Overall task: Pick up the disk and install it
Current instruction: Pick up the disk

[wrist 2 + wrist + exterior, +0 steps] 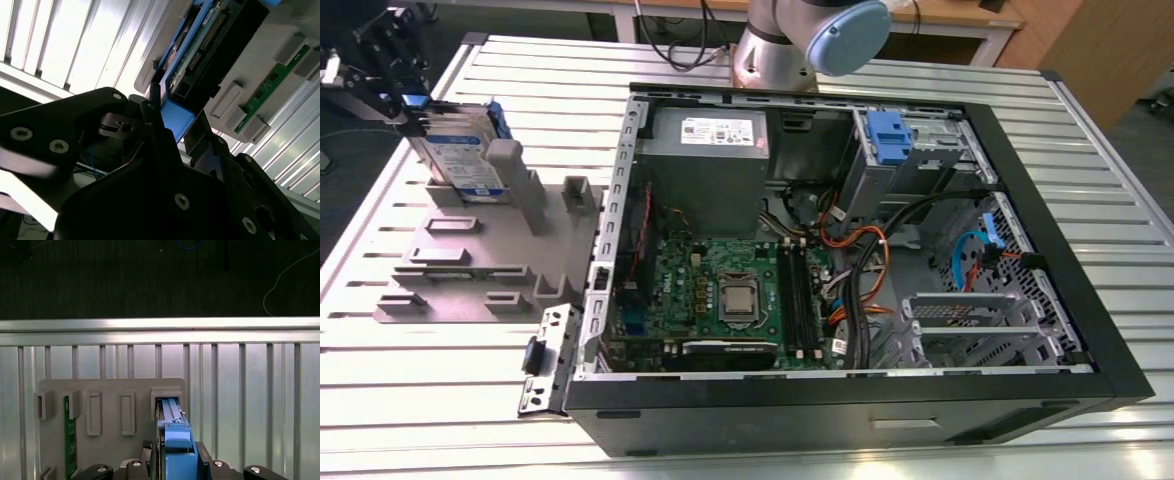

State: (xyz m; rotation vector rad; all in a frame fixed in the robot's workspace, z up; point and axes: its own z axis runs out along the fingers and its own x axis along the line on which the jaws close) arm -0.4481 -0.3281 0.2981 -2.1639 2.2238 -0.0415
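The disk [464, 158] stands on edge in a slot of the grey holder [480, 255] at the exterior view's left, its white-and-blue label facing out and its blue carrier around it. My gripper [411, 100] comes down on its upper end from the far left and is shut on the disk. In the first wrist view the carrier's blue handle [176, 440] sits between the dark fingers [155, 460] of the gripper [177, 462], over the holder's slot [167, 395]. In the second wrist view the disk's underside [210, 45] and the blue handle [176, 119] run away from the gripper [175, 122].
An open black computer case [1067, 390] lies at the centre and the exterior view's right, with a motherboard [720, 290], a grey power-supply box [707, 135] and a drive bay holding a bare blue bracket [887, 135]. A green memory stick [66, 435] stands in the holder. The table is ribbed aluminium [440, 400].
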